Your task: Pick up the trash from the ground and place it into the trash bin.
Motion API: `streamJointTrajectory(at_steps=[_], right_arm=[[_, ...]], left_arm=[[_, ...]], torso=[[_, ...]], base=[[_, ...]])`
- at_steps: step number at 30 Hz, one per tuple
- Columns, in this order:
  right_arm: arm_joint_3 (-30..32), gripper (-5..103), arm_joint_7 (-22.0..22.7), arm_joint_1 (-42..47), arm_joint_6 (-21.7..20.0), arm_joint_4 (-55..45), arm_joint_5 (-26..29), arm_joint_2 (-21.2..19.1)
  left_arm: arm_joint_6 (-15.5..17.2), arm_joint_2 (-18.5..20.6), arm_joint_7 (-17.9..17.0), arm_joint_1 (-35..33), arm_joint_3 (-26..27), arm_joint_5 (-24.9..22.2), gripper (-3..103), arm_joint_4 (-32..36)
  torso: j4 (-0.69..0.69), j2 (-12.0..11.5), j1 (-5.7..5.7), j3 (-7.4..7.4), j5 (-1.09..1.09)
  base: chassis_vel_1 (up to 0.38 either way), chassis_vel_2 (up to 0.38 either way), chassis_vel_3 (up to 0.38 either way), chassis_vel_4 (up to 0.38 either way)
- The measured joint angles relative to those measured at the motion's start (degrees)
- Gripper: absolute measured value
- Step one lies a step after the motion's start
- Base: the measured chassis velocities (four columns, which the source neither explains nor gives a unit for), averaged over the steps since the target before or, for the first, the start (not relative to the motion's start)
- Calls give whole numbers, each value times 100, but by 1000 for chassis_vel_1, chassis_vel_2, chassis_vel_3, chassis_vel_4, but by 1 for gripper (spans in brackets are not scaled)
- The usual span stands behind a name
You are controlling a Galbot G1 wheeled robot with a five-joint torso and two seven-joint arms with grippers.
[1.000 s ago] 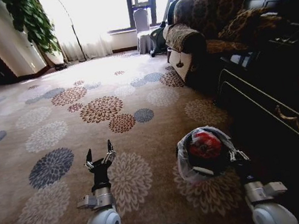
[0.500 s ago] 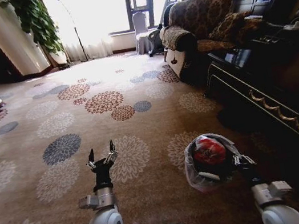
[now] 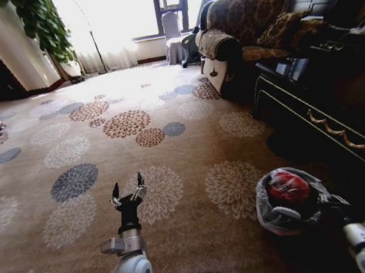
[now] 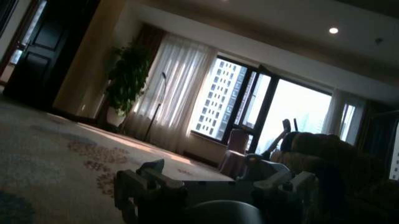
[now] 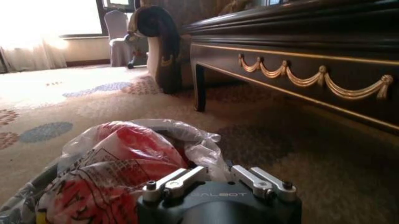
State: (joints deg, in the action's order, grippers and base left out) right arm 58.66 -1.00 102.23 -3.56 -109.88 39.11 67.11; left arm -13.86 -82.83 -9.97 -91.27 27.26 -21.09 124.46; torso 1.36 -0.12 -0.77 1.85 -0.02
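Observation:
The trash bin [image 3: 281, 214], a small dark bucket lined with a crinkled translucent bag, hangs low over the carpet at the lower right. A crumpled red-and-white wrapper [image 3: 287, 185] lies inside it. My right gripper [image 3: 335, 206] is shut on the bin's near rim. In the right wrist view the wrapper [image 5: 128, 156] and the bag [image 5: 199, 140] sit just beyond the right gripper [image 5: 215, 179]. My left gripper [image 3: 128, 188] is held out over the carpet at the lower left, open and holding nothing. The left gripper [image 4: 212, 184] also shows against the far windows.
A long dark cabinet [image 3: 336, 123] with gold trim runs along the right, close to the bin. A patterned sofa [image 3: 248, 26], a chair [image 3: 174, 35], a floor lamp [image 3: 82, 27] and a potted plant [image 3: 42, 23] stand at the far end. Flowered carpet [image 3: 85, 146] stretches open ahead.
The whole picture shifted as the camera moved. My right arm has carried the bin rightward and lower in the view. The left arm has kept its pose.

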Motion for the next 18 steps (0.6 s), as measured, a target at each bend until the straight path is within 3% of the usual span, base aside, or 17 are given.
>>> streamJointTrajectory(at_steps=[7,11,16,18], right_arm=[[-186,0,-6,-381,-58,165,115,-95],[-560,0,-2,-1091,112,798,-147,-272],[-644,0,-6,-1237,88,927,-175,-348],[-601,10,-5,-1204,92,931,-170,-351]], left_arm=[[-10,-58,10,10,-28,50,100,-37],[-14,-42,15,-38,-33,66,100,-33],[-14,-49,40,-90,-48,131,100,-19],[-14,-52,54,-112,-49,155,100,-20]], torso=[[2,0,0,0,2],[6,0,0,0,6],[3,-1,0,0,-1],[0,-1,0,-1,-2]], base=[[0,0,0,0],[0,0,0,0],[0,0,0,0],[0,0,0,0]])
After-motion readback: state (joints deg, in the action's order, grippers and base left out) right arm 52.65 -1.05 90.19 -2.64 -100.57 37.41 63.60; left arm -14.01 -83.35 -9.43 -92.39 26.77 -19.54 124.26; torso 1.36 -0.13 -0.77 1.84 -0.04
